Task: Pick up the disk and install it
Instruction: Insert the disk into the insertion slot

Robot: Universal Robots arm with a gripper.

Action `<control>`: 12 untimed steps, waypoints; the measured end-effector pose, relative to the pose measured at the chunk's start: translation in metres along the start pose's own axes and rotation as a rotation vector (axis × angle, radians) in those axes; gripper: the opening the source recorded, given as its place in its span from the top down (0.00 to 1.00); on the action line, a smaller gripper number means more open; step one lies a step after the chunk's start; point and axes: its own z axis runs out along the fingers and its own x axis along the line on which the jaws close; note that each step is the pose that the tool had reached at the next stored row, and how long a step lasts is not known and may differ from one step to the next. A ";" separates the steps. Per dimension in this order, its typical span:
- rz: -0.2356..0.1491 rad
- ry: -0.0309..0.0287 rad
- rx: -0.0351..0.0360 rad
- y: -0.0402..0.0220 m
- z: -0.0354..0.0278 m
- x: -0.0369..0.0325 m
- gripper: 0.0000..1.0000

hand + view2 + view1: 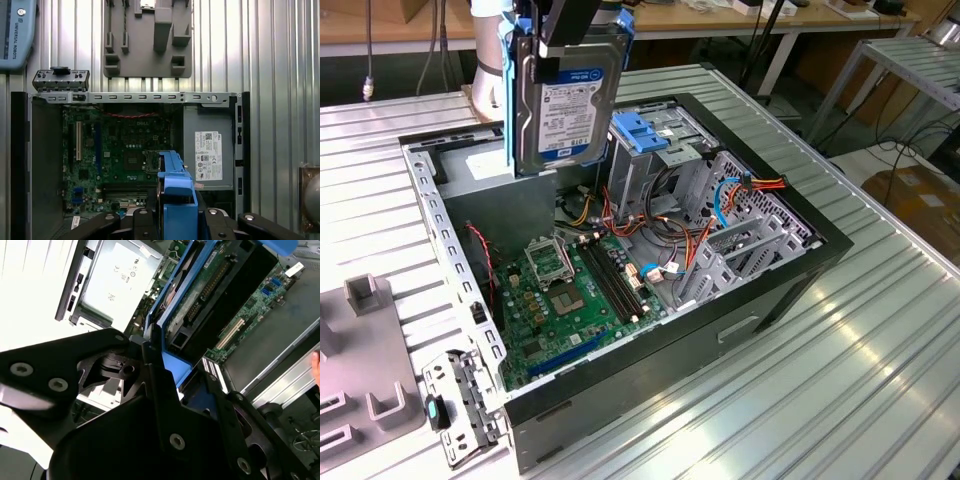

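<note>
The disk [565, 100], a silver drive with a white and blue label and blue side rails, hangs upright over the back of the open computer case [825, 250]. My gripper [570, 35] is shut on its upper edge. In the second wrist view the black fingers [150, 370] clamp the blue rail, and the disk's circuit-board side [200, 290] faces sideways. In the first wrist view the disk's blue rail [175, 190] sits between the gripper parts [175, 222], above the motherboard [110, 150].
A grey drive cage with a blue latch [645, 135] stands just to the exterior view's right of the disk. A power supply with a white sticker [207, 150] fills one corner of the case. Cables [720, 200] cross the case. A grey fixture [370, 380] lies on the ribbed table.
</note>
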 end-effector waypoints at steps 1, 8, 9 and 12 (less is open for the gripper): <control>0.000 -0.0001 0.0001 -0.0004 0.0001 0.0007 0.63; 0.000 -0.0001 0.0000 -0.0026 0.0001 0.0058 0.63; 0.000 -0.0001 0.0001 -0.0027 0.0001 0.0070 0.63; 0.000 0.0000 0.0000 -0.0033 0.0001 0.0104 0.63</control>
